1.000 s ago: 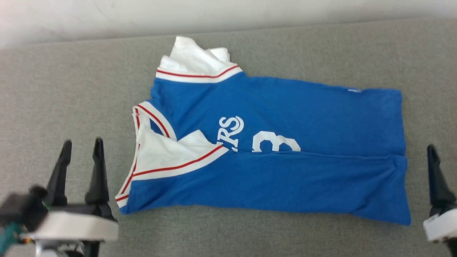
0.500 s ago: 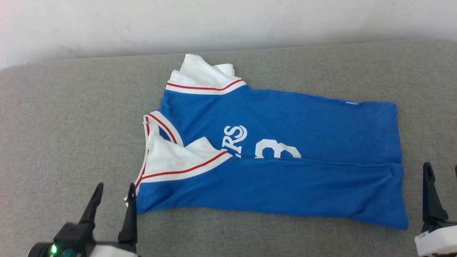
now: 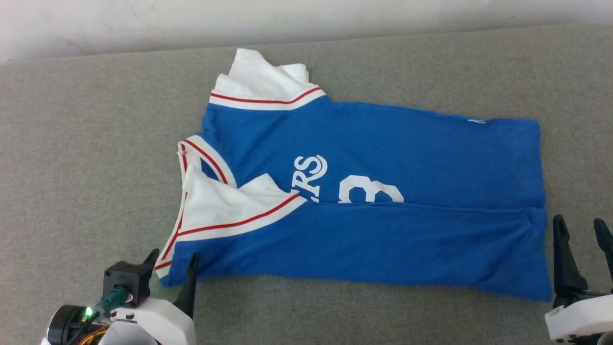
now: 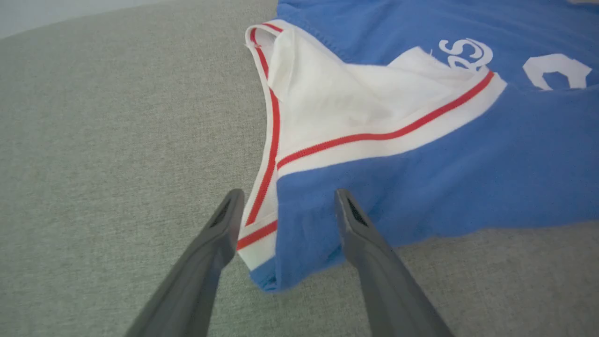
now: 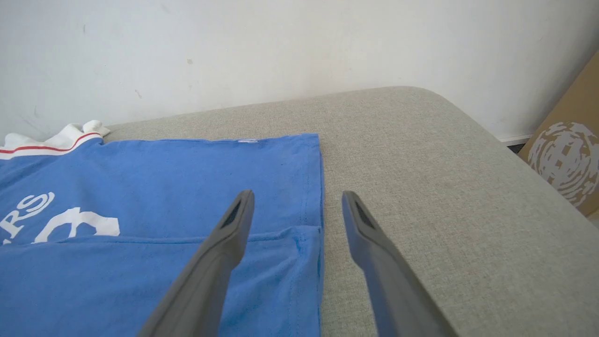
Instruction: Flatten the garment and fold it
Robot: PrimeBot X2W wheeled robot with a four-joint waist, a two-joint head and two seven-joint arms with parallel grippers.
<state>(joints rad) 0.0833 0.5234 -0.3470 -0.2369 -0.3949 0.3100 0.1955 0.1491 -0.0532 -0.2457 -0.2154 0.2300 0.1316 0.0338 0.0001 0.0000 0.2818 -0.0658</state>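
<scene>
While both grippers sit low at the near side, the garment (image 3: 383,239) lies spread sideways on the grey fabric surface (image 3: 72,143), neck end toward the robot's left, hem toward its right. Blue body, with the near long side folded up over the middle. The fold line cuts across the white print, so just "RS" and the top of a "3" show. One white sleeve (image 3: 225,211) with a red stripe is tucked over the blue beside the red-and-white neck trim (image 3: 184,158). The second white sleeve (image 3: 261,79) pokes out at the far edge, toward the pale wall (image 3: 287,19). Left gripper (image 3: 173,255) is at lower left of the head view, jaws spread wide, released, gripping nothing. In the left wrist view the garment's near neck-side corner lies right between the two dark fingers (image 4: 210,252), one over bare surface, the other over blue cloth; cannot tell if either touches the cloth. Right gripper (image 3: 578,220) is at lower right, just beside the near hem corner, jaws also spread wide and empty. In the right wrist view the hem edge runs between its fingers, one over blue, one over bare grey. A brown cardboard box (image 5: 566,164) with a pale round print stands past the surface's rounded corner.
</scene>
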